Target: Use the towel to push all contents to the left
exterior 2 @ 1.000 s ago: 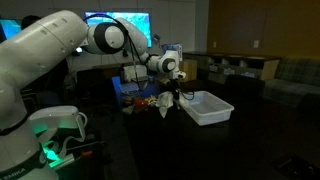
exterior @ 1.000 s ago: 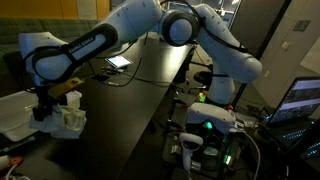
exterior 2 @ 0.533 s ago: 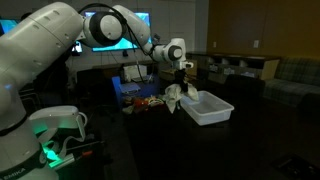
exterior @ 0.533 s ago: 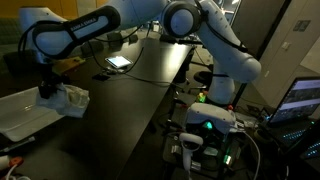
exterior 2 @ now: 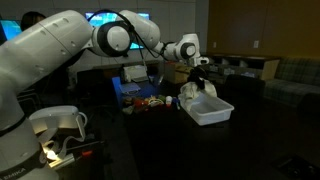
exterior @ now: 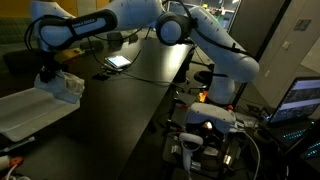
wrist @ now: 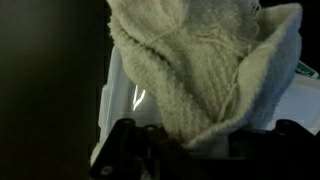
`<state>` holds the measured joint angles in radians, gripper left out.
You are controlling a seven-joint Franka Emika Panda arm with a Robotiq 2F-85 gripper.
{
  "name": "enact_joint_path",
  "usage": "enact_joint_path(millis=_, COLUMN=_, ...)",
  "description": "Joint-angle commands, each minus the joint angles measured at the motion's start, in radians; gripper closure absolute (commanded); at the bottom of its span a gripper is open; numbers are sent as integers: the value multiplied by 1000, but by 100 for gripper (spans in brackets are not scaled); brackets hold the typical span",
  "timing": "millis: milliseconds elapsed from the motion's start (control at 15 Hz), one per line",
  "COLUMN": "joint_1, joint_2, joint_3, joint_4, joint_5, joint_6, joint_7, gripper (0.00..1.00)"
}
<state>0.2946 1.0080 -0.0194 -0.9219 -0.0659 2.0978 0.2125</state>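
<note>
Towel (exterior 2: 192, 94) pinched in tool (exterior 2: 200, 79), hanging over white bin (exterior 2: 226, 108), its inside indistinct, colourful toys (exterior 2: 150, 100) apparently alongside.

The dark worktop (exterior: 140, 85) carried a white bin (exterior 2: 212, 116); colourful toys (exterior 2: 150, 100) lay just beside the bin, a lit screen (exterior: 119, 61) farther from it

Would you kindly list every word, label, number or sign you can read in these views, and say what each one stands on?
No text can be read in any view.
Monitor: lit blue, contents too small to read.
Laptop screen: lit, too blurred to read.
Small lit screen on the black table: bright, nothing legible.
Green mark beside the towel, wrist view: too blurred to read.
</note>
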Motion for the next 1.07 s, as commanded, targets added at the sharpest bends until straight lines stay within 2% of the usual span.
enact_joint_path(millis=0, joint_1=-23, joint_2=156, joint_3=-5, joint_4=219, joint_5=-9, joint_6=59, joint_7=19, gripper=99)
enact_joint_path(millis=400, joint_1=-31, joint_2=315, joint_3=-31, joint_4=371, joint_5=-2, joint_6=254, joint_7=129, gripper=99)
enact_joint_path(millis=533, joint_1=-29, joint_2=343, joint_3=-46, joint_4=395, joint_5=-8, joint_6=274, joint_7=145, gripper=99)
enact_joint_path(millis=600, joint_1=-26, joint_2=360, joint_3=-56, joint_4=406, joint_5=-13, joint_6=274, joint_7=151, gripper=73)
enact_joint_path(millis=667, joint_1=-25, joint_2=365, joint_3=-62, joint_4=415, joint_5=-18, joint_6=250, joint_7=143, gripper=72)
enact_joint_path(millis=800, joint_1=-26, joint_2=383, joint_3=-70, joint_4=438, joint_5=-20, joint_6=234, joint_7=136, gripper=58)
enact_joint_path(millis=1000, joint_1=-35, joint_2=341, joint_3=-65, joint_4=400, joint_5=-10, joint_6=200, joint_7=95, gripper=35)
